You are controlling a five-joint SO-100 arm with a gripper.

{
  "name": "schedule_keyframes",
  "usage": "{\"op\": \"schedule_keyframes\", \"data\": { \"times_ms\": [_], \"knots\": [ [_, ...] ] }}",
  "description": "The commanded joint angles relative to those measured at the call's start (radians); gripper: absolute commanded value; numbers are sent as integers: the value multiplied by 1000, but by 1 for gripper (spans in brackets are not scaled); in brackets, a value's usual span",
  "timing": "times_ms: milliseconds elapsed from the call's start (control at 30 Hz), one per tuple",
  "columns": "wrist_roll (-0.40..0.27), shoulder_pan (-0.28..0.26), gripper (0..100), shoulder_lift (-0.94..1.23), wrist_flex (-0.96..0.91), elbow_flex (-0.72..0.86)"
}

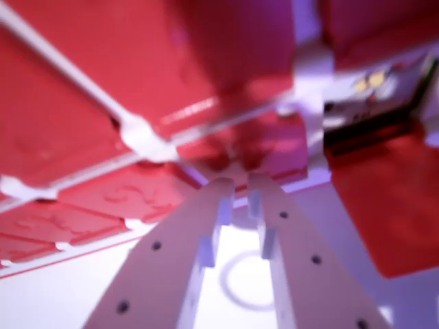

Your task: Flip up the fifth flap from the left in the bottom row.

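A board of red flaps [82,116] with white hinges [140,133] fills the blurred wrist view from very close. One red flap [233,62] at the top centre lies shut, in line with its neighbours. My gripper [240,184] reaches in from the bottom, and its white fingertips [221,195] stand at the lower edge of the smaller flap in the row below it. The jaws are open by a narrow gap and nothing lies between them. I cannot tell whether a fingertip touches the flap.
To the wrist view's right is a dark opening with yellow marks [374,92] and another red flap [384,199] below it. Beneath the fingers lies a white surface [62,295] with a faint ring [243,281].
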Motion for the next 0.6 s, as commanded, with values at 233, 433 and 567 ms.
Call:
{"op": "schedule_keyframes", "data": {
  "times_ms": [233, 433, 567],
  "knots": [
    [3, -29, 2, 423, 28, 189],
    [-18, -35, 2, 620, 31, 347],
    [-38, -38, 2, 761, 31, 462]
  ]
}}
